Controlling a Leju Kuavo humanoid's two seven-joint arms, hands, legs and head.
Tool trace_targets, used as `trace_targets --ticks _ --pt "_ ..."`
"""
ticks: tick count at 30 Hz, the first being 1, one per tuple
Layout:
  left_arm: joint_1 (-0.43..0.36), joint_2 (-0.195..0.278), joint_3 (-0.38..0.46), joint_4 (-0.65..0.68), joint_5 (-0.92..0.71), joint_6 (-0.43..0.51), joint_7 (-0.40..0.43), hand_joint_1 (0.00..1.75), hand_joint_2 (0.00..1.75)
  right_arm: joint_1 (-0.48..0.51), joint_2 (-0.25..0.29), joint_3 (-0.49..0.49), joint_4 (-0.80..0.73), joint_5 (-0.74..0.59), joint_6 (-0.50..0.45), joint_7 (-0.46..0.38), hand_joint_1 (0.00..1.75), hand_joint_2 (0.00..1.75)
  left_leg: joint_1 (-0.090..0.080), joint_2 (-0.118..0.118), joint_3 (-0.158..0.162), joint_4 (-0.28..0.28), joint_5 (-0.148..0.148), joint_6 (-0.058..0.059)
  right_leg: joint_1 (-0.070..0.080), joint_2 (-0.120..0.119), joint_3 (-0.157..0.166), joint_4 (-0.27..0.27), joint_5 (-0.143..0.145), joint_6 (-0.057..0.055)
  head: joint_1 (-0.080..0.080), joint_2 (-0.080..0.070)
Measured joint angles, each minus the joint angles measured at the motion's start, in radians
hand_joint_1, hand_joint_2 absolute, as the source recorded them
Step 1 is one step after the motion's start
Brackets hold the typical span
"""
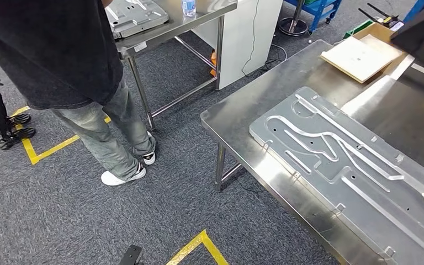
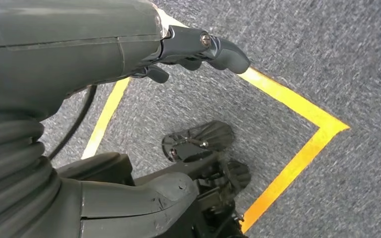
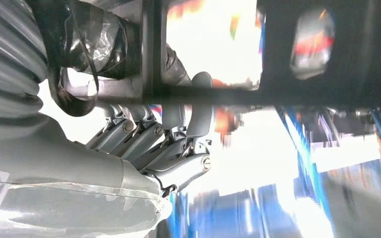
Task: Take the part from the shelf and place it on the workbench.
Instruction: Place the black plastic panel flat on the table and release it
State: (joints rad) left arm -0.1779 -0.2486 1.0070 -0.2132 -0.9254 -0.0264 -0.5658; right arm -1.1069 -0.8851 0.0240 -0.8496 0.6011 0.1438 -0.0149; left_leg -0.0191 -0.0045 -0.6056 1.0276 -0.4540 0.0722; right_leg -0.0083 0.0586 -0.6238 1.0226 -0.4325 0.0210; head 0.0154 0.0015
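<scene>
pressed metal panel (image 1: 353,165): flat, pale grey, raised ribs and small holes; lies on the steel workbench (image 1: 237,113), long axis running from the bench's near-left corner toward its far-right edge, overhanging nothing visible. cardboard box (image 1: 359,55) at the far edge. grey carpet (image 1: 88,221) with yellow tape beside. left hand (image 2: 198,49): fingers extended, empty. right hand (image 3: 168,148): fingers wrapped on a dark bar (image 3: 228,94).

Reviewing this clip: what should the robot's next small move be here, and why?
Probably lower the dark part onto a bare patch of the workbench. The right hand appears curled around the part's dark edge and holds it above the far end of the bench. The large grey plate covers much of the near side, so the part should go down clear of it.
</scene>
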Motion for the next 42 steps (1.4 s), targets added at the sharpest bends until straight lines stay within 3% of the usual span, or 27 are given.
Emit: trace_targets --ticks 3,6,7,8,9,12,14,18,20,22,23,24,25,28,30,32,34,38,39,40,42 --pt "-0.003 0.002 0.0 0.0 0.006 -0.02 -0.004 0.0 1.75 -0.028 0.024 -0.05 0.043 -0.097 0.139 0.028 1.75 1.75 0.004 0.005 0.009 -0.029 0.02 0.011 -0.005 -0.024 -0.014 0.027 -0.025 0.015 0.001 0.0" --pt "-0.002 0.003 0.0 0.0 0.008 -0.03 -0.006 0.0 1.75 -0.075 0.04 -0.074 0.08 -0.131 0.2 0.054 1.75 1.75 0.006 0.005 0.011 -0.036 0.025 0.014 -0.012 -0.048 -0.089 0.198 -0.114 0.03 0.002 0.0" --pt "0.0 0.003 0.0 0.0 0.009 -0.031 -0.006 0.0 1.75 -0.083 0.045 -0.077 0.089 -0.134 0.209 0.059 1.75 1.75 0.007 0.006 0.011 -0.035 0.024 0.013 -0.017 -0.049 -0.115 0.255 -0.133 0.036 0.002 0.0" --pt "0.0 0.003 0.0 0.0 0.009 -0.032 -0.006 0.0 1.75 -0.087 0.049 -0.079 0.097 -0.135 0.213 0.062 1.75 1.75 0.008 0.007 0.012 -0.033 0.022 0.011 -0.022 -0.05 -0.129 0.279 -0.133 0.041 0.002 0.0" --pt "0.001 0.003 0.0 0.0 0.01 -0.032 -0.006 0.0 1.75 -0.091 0.053 -0.08 0.103 -0.136 0.215 0.065 1.75 1.75 0.011 0.008 0.012 -0.03 0.019 0.007 -0.027 -0.053 -0.123 0.264 -0.114 0.047 0.002 0.0" --pt "0.001 0.004 0.0 0.0 0.01 -0.034 -0.006 0.0 1.75 -0.113 0.062 -0.082 0.119 -0.143 0.236 0.077 1.75 1.75 0.021 0.009 0.01 -0.008 0.002 -0.013 -0.038 -0.063 -0.03 0.073 -0.021 0.066 0.003 0.0" --pt "0.0 0.006 0.0 0.0 0.011 -0.038 -0.006 0.0 1.75 -0.14 0.069 -0.082 0.133 -0.147 0.272 0.104 1.75 1.75 0.019 0.009 0.007 0.004 -0.007 -0.025 -0.033 -0.062 0.0 0.012 -0.01 0.056 0.003 0.0" --pt "0.0 0.006 0.0 0.0 0.008 -0.042 -0.003 0.0 1.75 -0.192 0.081 -0.079 0.156 -0.142 0.303 0.152 0.0 0.0 0.019 0.009 -0.003 0.026 -0.025 -0.042 -0.032 -0.056 -0.004 0.017 -0.014 0.018 0.002 0.0" --pt "-0.001 0.006 -0.003 0.0 -0.004 -0.037 0.003 0.0 1.75 -0.219 0.088 -0.075 0.165 -0.138 0.292 0.16 0.0 0.0 0.02 0.009 -0.044 0.117 -0.077 -0.047 -0.031 -0.055 -0.003 0.017 -0.014 0.005 0.002 0.0" --pt "0.0 0.006 -0.007 0.0 -0.011 -0.034 0.007 0.0 0.87 -0.235 0.098 -0.066 0.175 -0.129 0.272 0.163 0.0 0.0 0.02 0.008 -0.114 0.262 -0.136 -0.045 -0.023 -0.053 -0.002 0.017 -0.015 -0.002 0.002 0.0" --pt "0.0 0.006 -0.007 0.0 -0.007 -0.037 0.007 0.0 0.44 -0.238 0.103 -0.061 0.181 -0.123 0.261 0.164 0.0 0.0 0.02 0.008 -0.141 0.311 -0.146 -0.041 -0.018 -0.051 -0.002 0.017 -0.015 -0.005 0.002 0.0" --pt "0.0 0.006 -0.007 0.0 0.0 -0.043 0.006 0.0 0.0 -0.239 0.108 -0.056 0.187 -0.118 0.25 0.165 0.0 0.0 0.018 0.008 -0.151 0.323 -0.138 -0.036 -0.014 -0.048 0.0 0.017 -0.016 -0.007 0.002 0.0" --pt "0.0 0.007 -0.007 0.0 0.009 -0.051 0.004 0.0 0.0 -0.24 0.112 -0.052 0.193 -0.114 0.239 0.165 0.0 0.0 0.015 0.007 -0.142 0.294 -0.112 -0.029 -0.01 -0.046 0.001 0.017 -0.016 -0.008 0.002 0.0" --pt "0.001 0.008 -0.005 0.0 0.023 -0.062 0.0 0.0 0.0 -0.249 0.123 -0.043 0.21 -0.105 0.207 0.166 0.0 0.0 0.002 -0.001 -0.051 0.083 -0.012 -0.002 -0.004 -0.041 0.002 0.017 -0.017 -0.008 0.002 0.0" --pt "0.001 0.009 -0.004 0.0 0.026 -0.063 -0.001 0.0 0.0 -0.255 0.128 -0.037 0.221 -0.101 0.193 0.166 0.0 0.0 -0.003 -0.003 -0.02 0.018 0.005 0.004 -0.003 -0.039 0.001 0.016 -0.016 -0.003 0.002 0.0" --pt "0.002 0.009 -0.004 0.0 0.028 -0.063 -0.002 0.0 0.0 -0.257 0.132 -0.033 0.23 -0.097 0.187 0.167 0.0 0.0 -0.002 -0.001 -0.015 0.008 0.009 0.004 -0.005 -0.038 0.0 0.013 -0.016 0.006 0.002 0.0" --pt "0.001 0.008 -0.004 0.0 0.029 -0.063 -0.002 0.0 0.0 -0.263 0.133 -0.031 0.237 -0.093 0.182 0.168 0.0 0.0 0.002 0.002 -0.009 -0.01 0.019 0.009 -0.008 -0.043 -0.009 0.035 -0.036 0.014 0.002 0.0" --pt "0.0 0.008 -0.004 0.0 0.031 -0.061 -0.003 0.0 0.0 -0.287 0.136 -0.026 0.257 -0.085 0.203 0.176 0.0 0.0 0.004 0.004 -0.005 -0.021 0.026 0.014 -0.014 -0.051 -0.106 0.251 -0.142 0.03 0.003 0.0" --pt "0.001 0.008 -0.004 0.0 0.032 -0.061 -0.002 0.0 0.0 -0.291 0.137 -0.023 0.264 -0.088 0.228 0.177 0.0 0.0 0.004 0.004 -0.004 -0.02 0.026 0.013 -0.016 -0.051 -0.12 0.278 -0.143 0.033 0.003 0.0" --pt "0.0 0.007 -0.004 0.0 0.033 -0.061 -0.002 0.0 0.0 -0.297 0.138 -0.021 0.272 -0.096 0.259 0.176 0.0 0.0 0.005 0.005 -0.004 -0.018 0.024 0.012 -0.019 -0.053 -0.117 0.268 -0.125 0.036 0.003 0.0" --pt "-0.001 0.005 -0.004 0.0 0.034 -0.06 -0.002 0.0 0.0 -0.314 0.14 -0.018 0.284 -0.123 0.315 0.166 0.0 0.0 0.006 0.005 -0.004 -0.009 0.017 0.006 -0.025 -0.059 -0.059 0.147 -0.057 0.042 0.003 0.0"
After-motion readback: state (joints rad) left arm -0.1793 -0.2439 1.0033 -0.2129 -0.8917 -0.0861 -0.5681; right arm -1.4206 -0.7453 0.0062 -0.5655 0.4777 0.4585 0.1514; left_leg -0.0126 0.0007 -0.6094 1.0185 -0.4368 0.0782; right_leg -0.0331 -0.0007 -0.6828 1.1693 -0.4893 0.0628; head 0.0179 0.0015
